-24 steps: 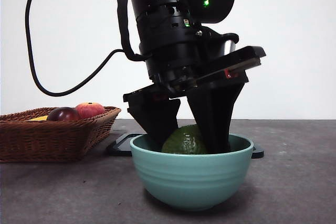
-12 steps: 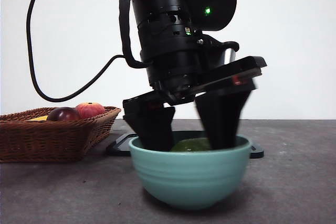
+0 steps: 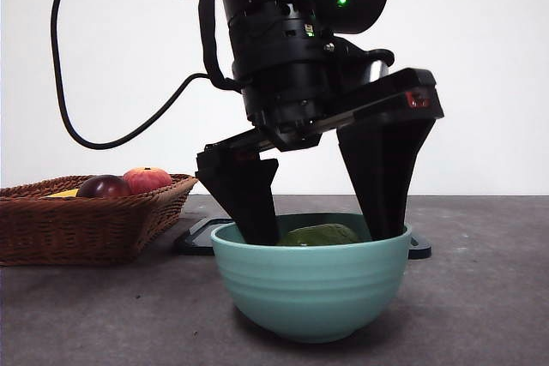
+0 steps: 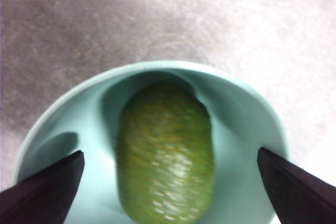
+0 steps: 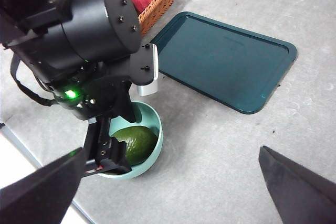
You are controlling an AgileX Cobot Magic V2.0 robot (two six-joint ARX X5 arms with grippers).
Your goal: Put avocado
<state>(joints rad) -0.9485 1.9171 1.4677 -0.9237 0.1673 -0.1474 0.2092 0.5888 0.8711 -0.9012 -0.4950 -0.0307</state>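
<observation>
The dark green avocado (image 3: pixel 322 236) lies inside the teal bowl (image 3: pixel 309 289) at the table's middle front. My left gripper (image 3: pixel 324 231) hangs over the bowl with its jaws open wide. The jaw tips dip just inside the rim on either side of the fruit without touching it. In the left wrist view the avocado (image 4: pixel 165 150) rests on the floor of the bowl (image 4: pixel 239 87) between the spread jaws of that gripper (image 4: pixel 169 155). My right gripper (image 5: pixel 171 151) is open and empty, high above the table. It looks down on the bowl (image 5: pixel 158 129) and the avocado (image 5: pixel 137 142).
A wicker basket (image 3: pixel 86 220) at the left holds a dark maroon fruit (image 3: pixel 103 186) and a red-orange peach-like fruit (image 3: pixel 147 179). A dark teal tray (image 5: pixel 226 61) lies flat behind the bowl. A black cable (image 3: pixel 86 143) loops from the left arm.
My left gripper has opened its jaws and let go of the avocado, which has sunk lower into the bowl. The gripper has stayed at about the same height.
</observation>
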